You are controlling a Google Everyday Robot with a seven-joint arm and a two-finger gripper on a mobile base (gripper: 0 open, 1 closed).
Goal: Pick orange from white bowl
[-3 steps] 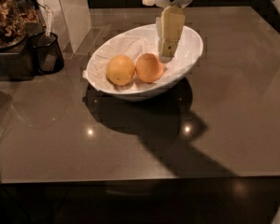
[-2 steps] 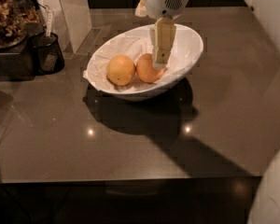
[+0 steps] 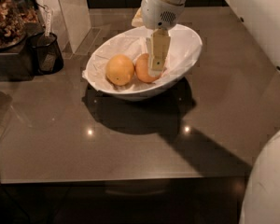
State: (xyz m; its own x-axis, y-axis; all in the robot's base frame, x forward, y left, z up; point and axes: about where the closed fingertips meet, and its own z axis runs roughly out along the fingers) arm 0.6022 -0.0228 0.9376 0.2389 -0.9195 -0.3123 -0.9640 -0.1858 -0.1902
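Note:
The white bowl (image 3: pixel 189 43) sits at the back middle of the dark table, lined with crumpled white paper. Two fruits lie in it: a paler yellow-orange fruit (image 3: pixel 119 69) with a small dark spot on the left, and the deeper reddish orange (image 3: pixel 143 69) just right of it. My gripper (image 3: pixel 157 69) reaches down into the bowl from above, right at the orange and covering its right side. One tan finger (image 3: pixel 158 50) shows in front of the orange.
A black mesh holder (image 3: pixel 45 52) and a dish of dried bits (image 3: pixel 7 20) stand at the back left. A white pillar (image 3: pixel 72 8) stands at the back, left of the bowl. My white base (image 3: pixel 266 185) fills the lower right corner.
The gripper has moved left and down inside the bowl, from over the paper at its right to right at the reddish orange.

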